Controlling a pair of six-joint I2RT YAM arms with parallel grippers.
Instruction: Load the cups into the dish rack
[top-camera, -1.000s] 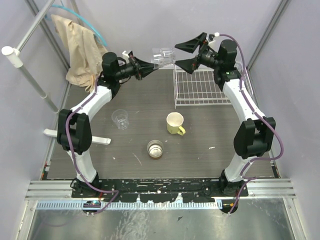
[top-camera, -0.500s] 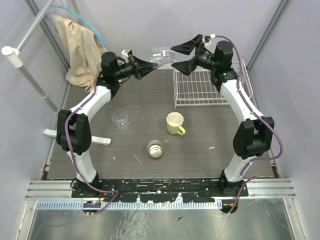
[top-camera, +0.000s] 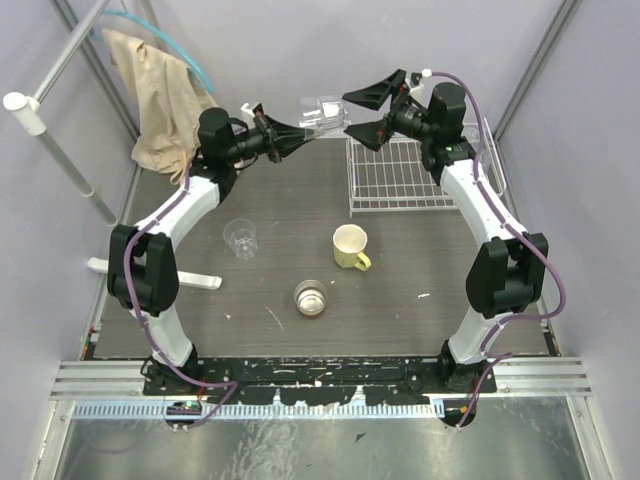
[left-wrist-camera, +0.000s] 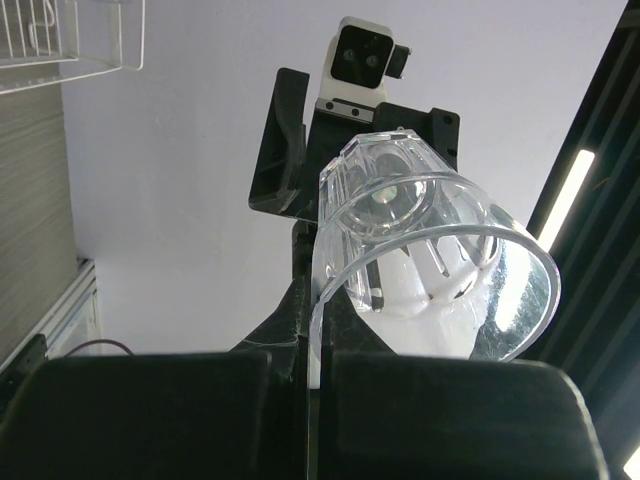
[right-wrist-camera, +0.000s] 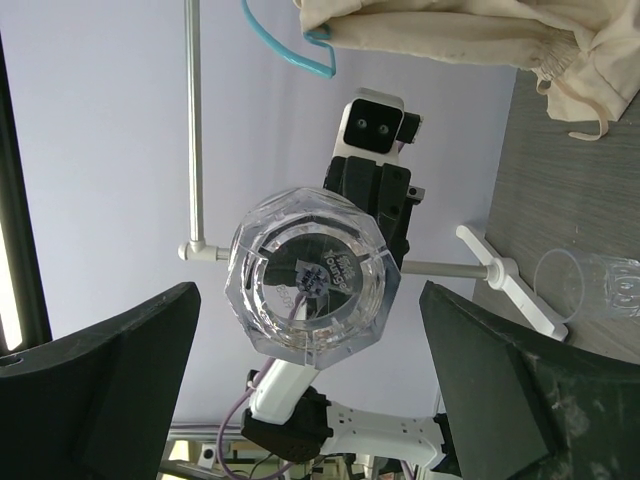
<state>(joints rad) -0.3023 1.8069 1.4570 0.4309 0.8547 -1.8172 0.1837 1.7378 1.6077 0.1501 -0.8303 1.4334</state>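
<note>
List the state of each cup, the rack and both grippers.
left gripper: shut on rim of held tumbler.
right gripper: open, gripping nothing.
held tumbler: airborne, on its side, base toward right gripper.
loose tumbler: upright, on table.
yellow mug: upright, on table.
metallic cup: upright, on table.
dish rack: on table, a clear cup inside.

Pale lilac walls (top-camera: 300, 50) enclose a dark wood-grain tabletop (top-camera: 280, 200), with a crumpled beige cloth (top-camera: 160, 100) hanging at back left near a slanting white tube (top-camera: 60, 153).

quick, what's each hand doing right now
left hand: closed on a clear cup
right hand: open, gripping nothing
</note>
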